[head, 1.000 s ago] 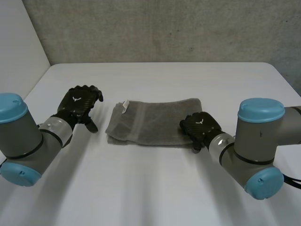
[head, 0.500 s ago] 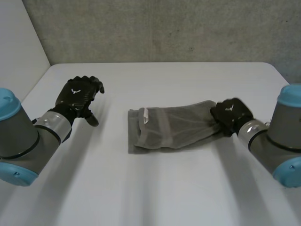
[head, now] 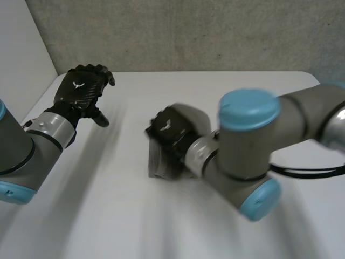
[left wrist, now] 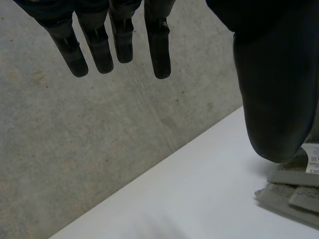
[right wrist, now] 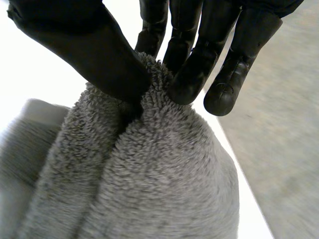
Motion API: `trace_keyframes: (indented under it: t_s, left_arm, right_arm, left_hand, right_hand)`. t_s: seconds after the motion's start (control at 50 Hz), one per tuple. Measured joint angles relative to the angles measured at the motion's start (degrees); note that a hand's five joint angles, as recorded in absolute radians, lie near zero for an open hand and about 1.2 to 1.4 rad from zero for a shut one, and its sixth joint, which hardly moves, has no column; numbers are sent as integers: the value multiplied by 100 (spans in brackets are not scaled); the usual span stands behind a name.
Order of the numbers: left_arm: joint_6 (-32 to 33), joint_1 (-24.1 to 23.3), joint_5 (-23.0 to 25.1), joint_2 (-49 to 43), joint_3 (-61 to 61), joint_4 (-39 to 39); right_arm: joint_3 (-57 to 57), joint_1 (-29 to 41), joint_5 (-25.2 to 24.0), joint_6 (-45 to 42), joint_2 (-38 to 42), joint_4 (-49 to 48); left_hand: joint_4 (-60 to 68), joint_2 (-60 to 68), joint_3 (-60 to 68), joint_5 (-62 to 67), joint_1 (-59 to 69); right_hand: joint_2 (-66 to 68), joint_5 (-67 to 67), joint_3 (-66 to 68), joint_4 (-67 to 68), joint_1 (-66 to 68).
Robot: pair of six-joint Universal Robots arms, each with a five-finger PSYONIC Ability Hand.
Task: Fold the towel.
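Closest in the head view is the big grey right arm (head: 253,156) with its light-blue cap, reaching across toward nine o'clock. At its end the right hand (head: 170,129) holds up one end of the towel (head: 159,164), the rest of which lies near the middle of the white table (head: 108,216). In the right wrist view this hand (right wrist: 94,50) pinches a bunched-up bit of the towel (right wrist: 149,189) between its thumb and its fingers (right wrist: 192,84), so it has a tight hold of the cloth. The towel is grey, soft and fluffy, with lots of tiny loops, and it humps up into a round lump under the hand. Farther off, at about ten o'clock from the towel, the left hand (head: 81,89) is over the table's far left side. In the left wrist view its fingers (left wrist: 158,45) are straight and its thumb stands apart, so it is loose and holds nothing. Just past the thumb lie flat, folded layers of the towel (left wrist: 291,191) with a small white label (left wrist: 313,160). At the very back stands a rough grey wall (head: 188,32).
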Motion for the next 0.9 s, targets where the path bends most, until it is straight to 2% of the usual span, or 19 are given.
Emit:
trace_keyframes:
  t_s: [0.06, 0.1, 0.18, 0.22, 0.32, 0.44, 0.54, 0.62, 0.74, 0.9]
  left_arm:
    - [-105, -26, -6, -6, 0, 54]
    - [-181, -42, -7, -14, 0, 73]
    - [-356, -87, -4, -46, -2, 93]
    - [-402, -120, 0, -68, 5, 95]
    - [-452, -261, -2, -203, 118, 96]
    - [-475, -626, -30, -511, 403, 89]
    - [-735, -1082, -53, -970, 751, 61]
    - [-1031, -1374, -58, -1373, 1027, 6]
    - [-1299, -1735, -64, -1980, 1472, -211]
    - [-1346, -1839, -69, -2248, 1906, -371]
  right_arm:
    - [-71, 261, 48, -21, 329, -5]
    - [-86, 352, 100, -39, 485, -6]
    - [25, 391, 407, -60, 700, -3]
    - [135, 336, 550, -32, 664, -8]
    - [598, 60, 765, 302, 204, -132]
    - [1296, -428, 777, 1378, -756, -506]
    - [1696, -921, 567, 2553, -1336, -705]
    - [1709, -1155, 378, 3057, -1309, -712]
    - [1523, -1373, 194, 3493, -839, -558]
    - [1503, -1565, 169, 3648, -598, -409]
  left_hand:
    - [0, 0, 0, 0, 0]
    - [0, 0, 0, 0, 0]
    - [0, 0, 0, 0, 0]
    - [0, 0, 0, 0, 0]
    - [0, 0, 0, 0, 0]
    - [0, 0, 0, 1, 0]
    - [0, 0, 0, 14, 0]
    - [0, 0, 0, 22, 0]
    - [0, 0, 0, 23, 0]
    - [0, 1, 0, 111, 0]
  right_hand:
    - [-41, -595, -573, -632, -540]
    - [-1373, -1898, -1792, -1881, -1891]
    - [-5174, -5852, -5530, -5642, -5596]
    - [-5705, -6286, -6084, -6142, -6044]
    - [-5791, -6292, -6172, -6234, -6231]
    - [-5791, -6292, -6172, -6234, -6232]
    - [-5792, -6292, -6172, -6234, -6232]
    - [-5791, -6292, -6173, -6234, -6232]
    - [-5791, -6292, -6173, -6234, -6232]
    - [-5791, -6292, -6173, -6234, -6232]
